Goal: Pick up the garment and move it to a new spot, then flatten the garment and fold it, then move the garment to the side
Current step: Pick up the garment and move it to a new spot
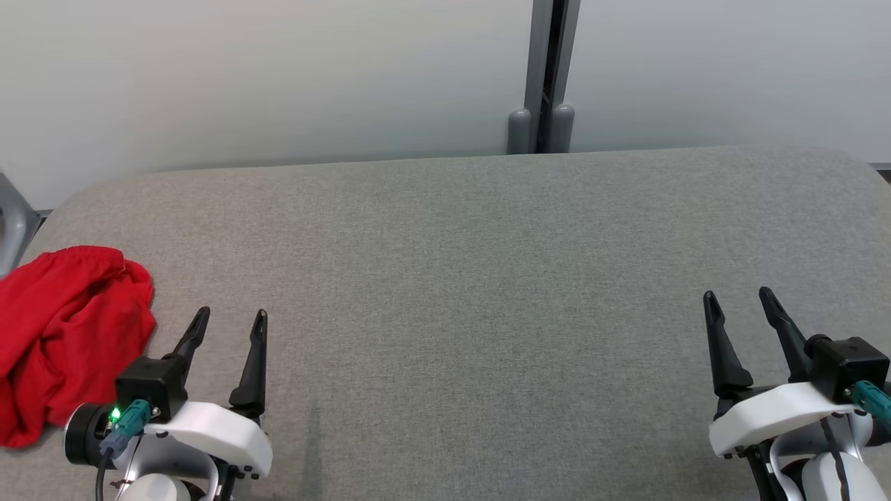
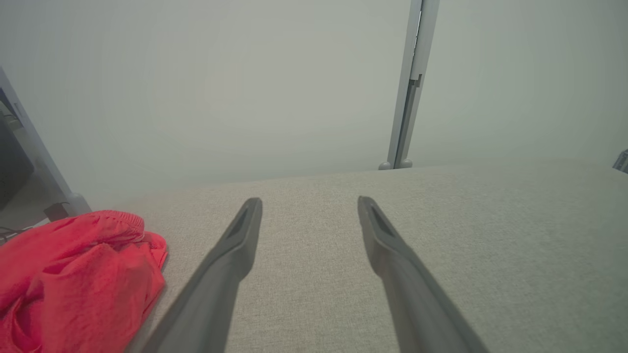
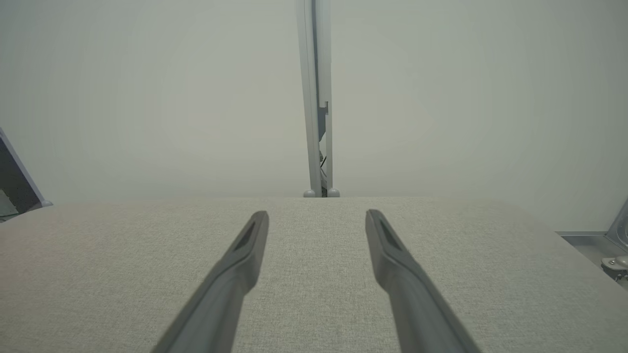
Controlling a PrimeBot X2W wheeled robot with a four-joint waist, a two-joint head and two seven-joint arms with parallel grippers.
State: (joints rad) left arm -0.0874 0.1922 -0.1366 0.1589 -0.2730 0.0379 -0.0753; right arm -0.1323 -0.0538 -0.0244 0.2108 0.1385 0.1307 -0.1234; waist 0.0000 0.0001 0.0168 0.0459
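A red garment (image 1: 62,334) lies crumpled in a heap at the left edge of the grey padded table (image 1: 473,278); the left wrist view shows the garment (image 2: 78,279) at its lower left. My left gripper (image 1: 232,319) stands open just to the right of the heap, with nothing between its fingers and apart from the cloth. Near the table's front right, my right gripper (image 1: 738,298) is open too and holds nothing. Each wrist view shows its own two fingers spread over bare fabric, the left gripper (image 2: 309,201) and the right gripper (image 3: 316,215).
A pale partition wall rises behind the table, with a grey metal post (image 1: 546,76) at its middle. A grey frame piece (image 1: 10,216) stands past the table's left edge. A metal ledge (image 3: 588,245) lies beyond the table's right end.
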